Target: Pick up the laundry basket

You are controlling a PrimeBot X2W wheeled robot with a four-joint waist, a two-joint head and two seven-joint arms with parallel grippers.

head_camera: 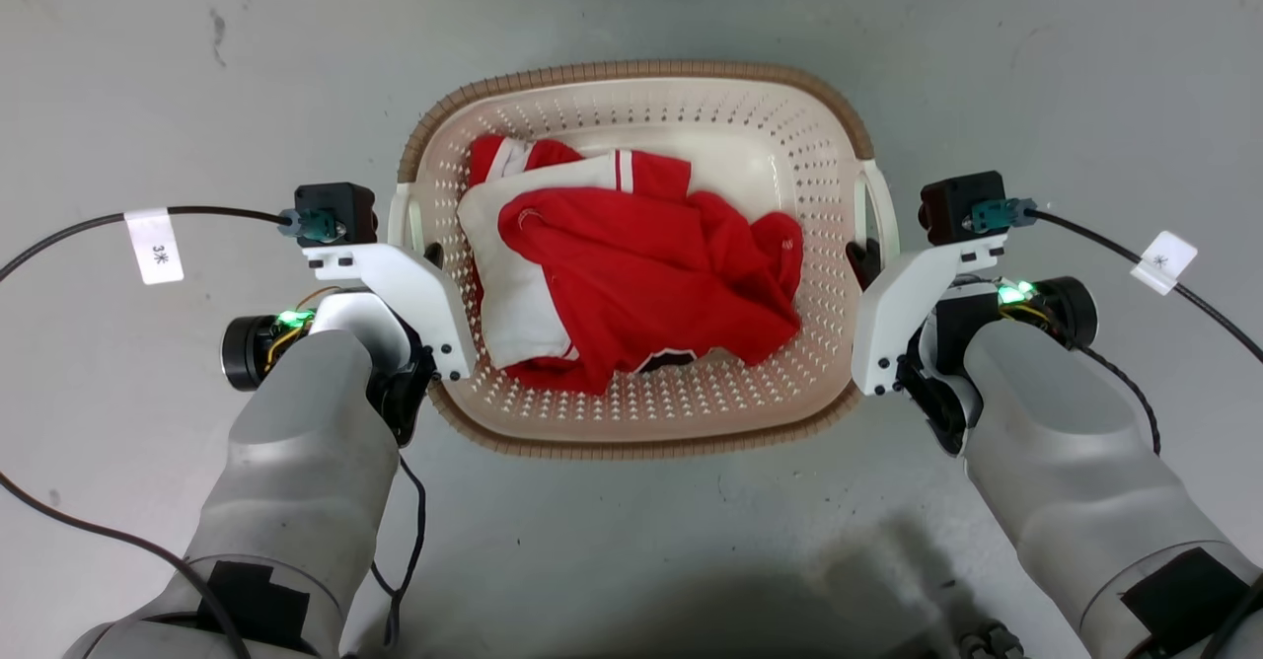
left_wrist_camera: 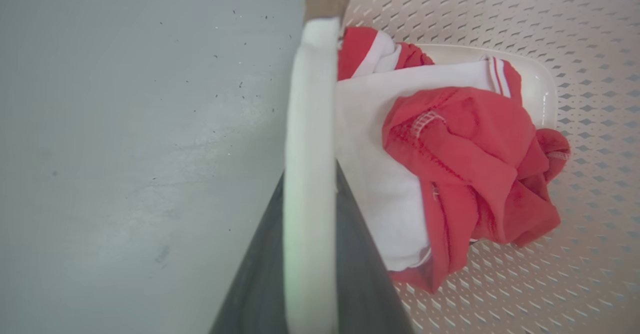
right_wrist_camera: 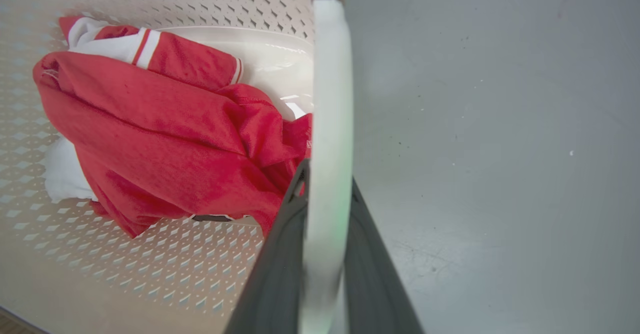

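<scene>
The laundry basket [head_camera: 641, 116] stands on the grey floor [head_camera: 148, 67] between both arms and contains red-and-white garments [head_camera: 651, 274]. The left gripper [head_camera: 432, 253] clamps the left side handle [left_wrist_camera: 310, 99]. The right gripper [head_camera: 863, 259] clamps the right side handle [right_wrist_camera: 330, 99].

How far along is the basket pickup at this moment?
Done: both arms are at the sides of the laundry basket, which holds red and white clothes. In hand: the left gripper has its jaws closed on either side of the left handle, and the right gripper likewise on the right handle. Left: the lift. Whether the basket has cleared the grey floor cannot be told.
</scene>
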